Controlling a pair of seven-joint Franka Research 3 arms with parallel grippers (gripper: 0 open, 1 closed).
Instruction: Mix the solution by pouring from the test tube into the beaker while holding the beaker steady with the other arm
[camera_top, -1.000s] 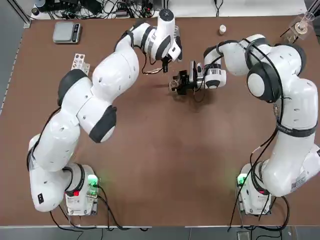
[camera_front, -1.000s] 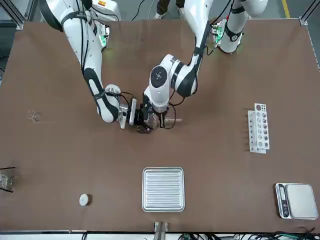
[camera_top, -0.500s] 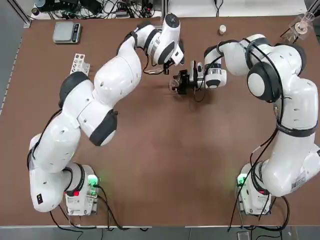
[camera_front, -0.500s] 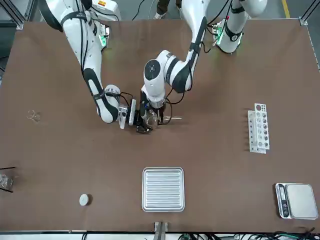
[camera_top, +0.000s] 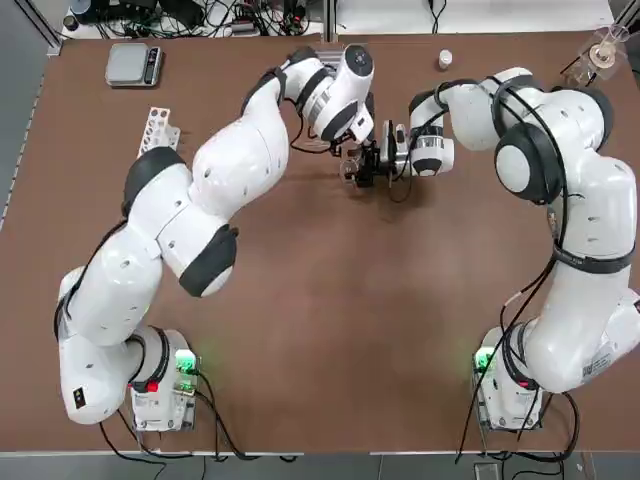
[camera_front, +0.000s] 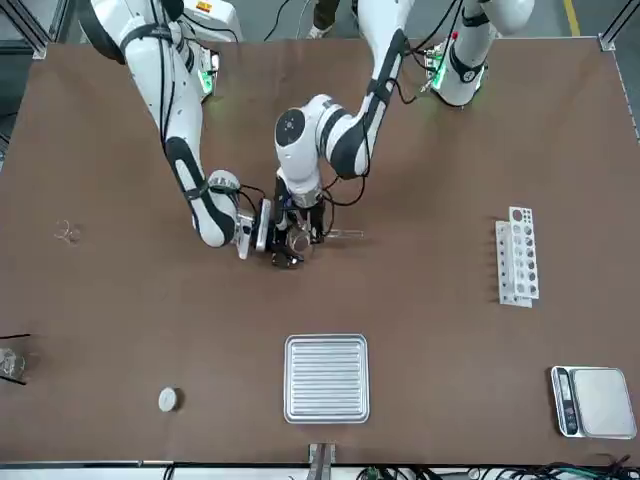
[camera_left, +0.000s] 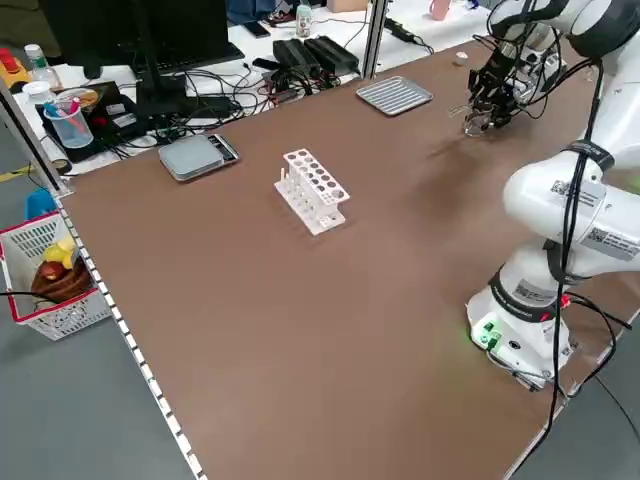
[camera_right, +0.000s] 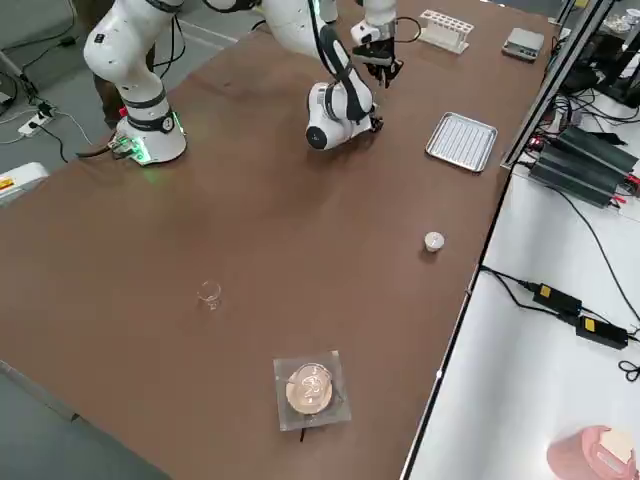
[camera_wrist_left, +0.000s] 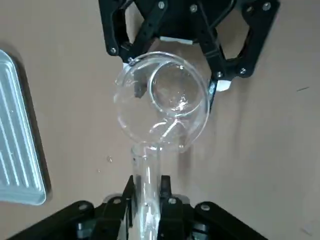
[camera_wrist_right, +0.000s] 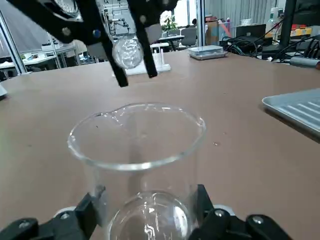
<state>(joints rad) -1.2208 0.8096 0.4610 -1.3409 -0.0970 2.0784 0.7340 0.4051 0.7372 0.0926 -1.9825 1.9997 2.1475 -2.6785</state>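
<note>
L gripper (camera_wrist_left: 147, 200) clamped on test tube (camera_wrist_left: 146, 185), mouth over beaker (camera_wrist_left: 162, 100) — R gripper (camera_wrist_right: 147, 212) gripping beaker, 2 fingers round it.

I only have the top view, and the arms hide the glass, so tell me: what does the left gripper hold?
Observer: The left wrist view shows the test tube between the left gripper's fingers.
Operator: And the right gripper?
Observer: The right wrist view shows the beaker between the right gripper's fingers.
Operator: How is the tube tilted?
Observer: Nearly level in the front view, its closed end sticking out on the side away from the beaker.
</note>
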